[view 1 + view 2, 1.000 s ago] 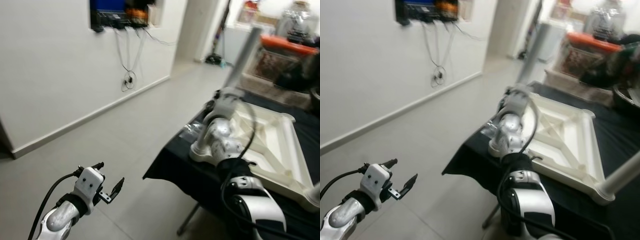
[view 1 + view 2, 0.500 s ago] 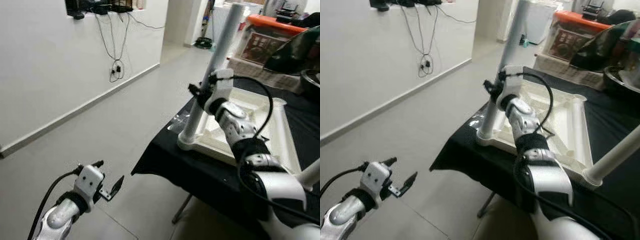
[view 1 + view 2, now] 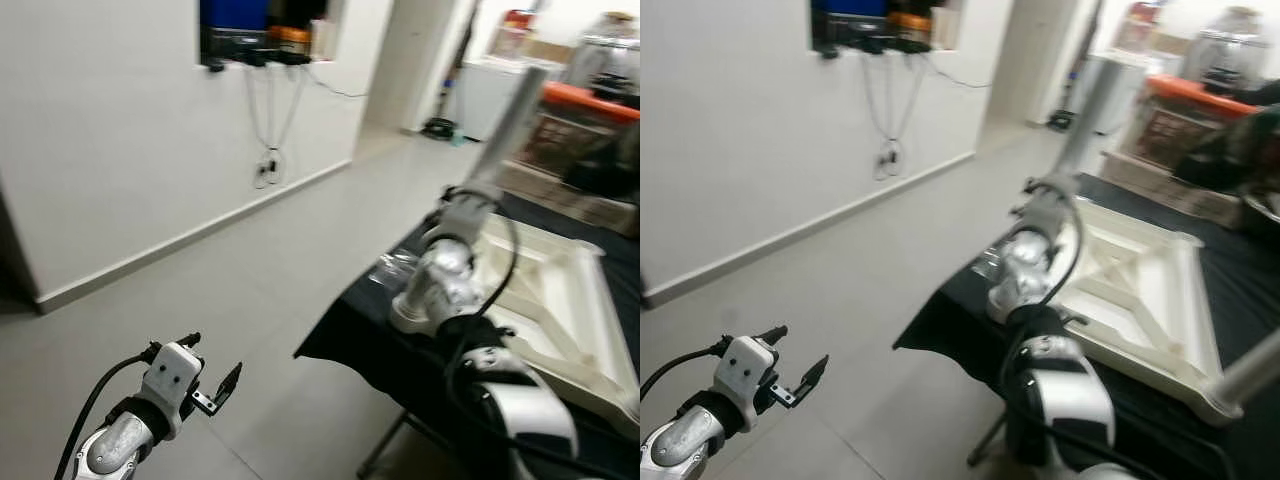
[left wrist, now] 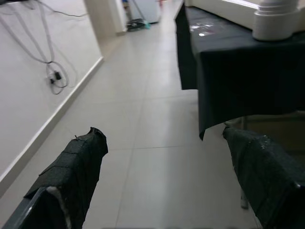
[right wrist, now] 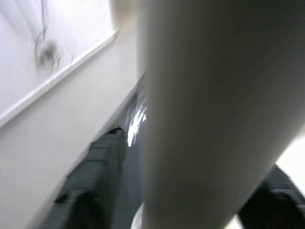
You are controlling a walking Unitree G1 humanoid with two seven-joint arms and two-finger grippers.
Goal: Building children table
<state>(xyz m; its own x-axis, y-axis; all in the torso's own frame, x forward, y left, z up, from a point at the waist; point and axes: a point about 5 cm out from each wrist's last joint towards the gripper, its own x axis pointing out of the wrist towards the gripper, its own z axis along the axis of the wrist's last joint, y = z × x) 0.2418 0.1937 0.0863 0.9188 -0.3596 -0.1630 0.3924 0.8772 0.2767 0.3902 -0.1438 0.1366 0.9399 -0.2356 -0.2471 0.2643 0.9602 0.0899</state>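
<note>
Between the two black fingers (image 5: 97, 176) of the right gripper (image 5: 190, 191) runs a thick white table leg (image 3: 508, 125), a fat pale tube with one finger on each side of it; the pictures are too blurred to show whether the fingers press on it or merely flank it. From the gripper the leg rises up and away, and below the gripper it drops to a round white socket (image 3: 420, 308) at the near corner of the upturned white table top (image 3: 1140, 290). That top lies underside up, its crossed ribs showing, stretching away to the right of the gripper on a black cloth (image 3: 350, 335) that covers a stand and hangs over its edge. A second white leg (image 3: 1250, 365) juts from the corner of the top nearest the robot, well to the right of the gripper. A crinkled clear plastic scrap (image 3: 988, 268) lies on the cloth just beside the socket. Far to the left and lower, the left gripper (image 3: 205, 375) hangs over the pale tiled floor (image 4: 157, 157), well apart from the stand, its fingers spread wide with nothing between them. Beyond it a white wall (image 3: 110, 150) carries dangling cables (image 3: 268, 160) under a shelf of dark boxes.
</note>
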